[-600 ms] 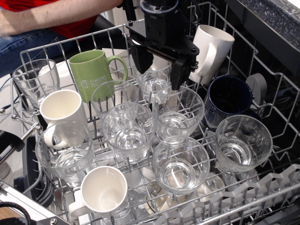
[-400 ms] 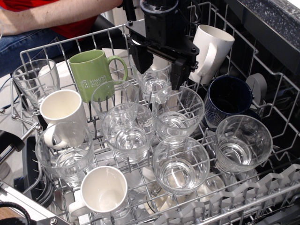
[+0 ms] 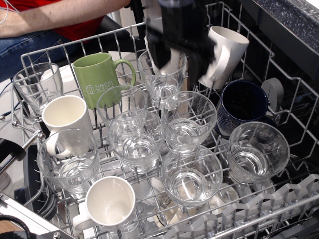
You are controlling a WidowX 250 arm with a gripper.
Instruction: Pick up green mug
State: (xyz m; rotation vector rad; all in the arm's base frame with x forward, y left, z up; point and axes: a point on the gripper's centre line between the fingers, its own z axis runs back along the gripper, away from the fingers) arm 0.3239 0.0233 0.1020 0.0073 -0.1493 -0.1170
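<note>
- Gripper [image 3: 180, 63]: raised slightly since the earlier frames and now motion-blurred; fingers [image 3: 158, 56] previously sharp and hanging lower over the rear glass [image 3: 162, 82].
- Gripper state: fingers closed on a white mug; blur softens the edges, but the mug remains visible.
- Gripper position: above the rear centre of the rack [image 3: 45, 50], between the green mug [image 3: 97, 78] and the other white mug [image 3: 225, 54].
- Meaning for the task, as a judgement: blur indicates motion in progress; placing phase, white mug already in the grasp.
- Green mug: unmoved across all frames; seated at rear left of the rack, leaning slightly, opening up, handle [image 3: 128, 69] pointing right toward the rear glass.
- Neighbours of the mug: cream mug [image 3: 66, 113] just in front and left; a glass [image 3: 119, 102] touching or nearly touching its lower right side; another glass [image 3: 39, 85] to the left.
- Next move, as a judgement: descent at the rear centre needed, then release of the white mug, clear of adjacent glass.
- Risk: tight spacing; knocked glassware likely on a wide approach.
- Writing: white lettering on the mug side, first line legible as "SIMONS", second line too small to read; small crest to the left of the text.
- Navy mug [image 3: 244, 107]: faint pale line pattern, no legible text.
</note>
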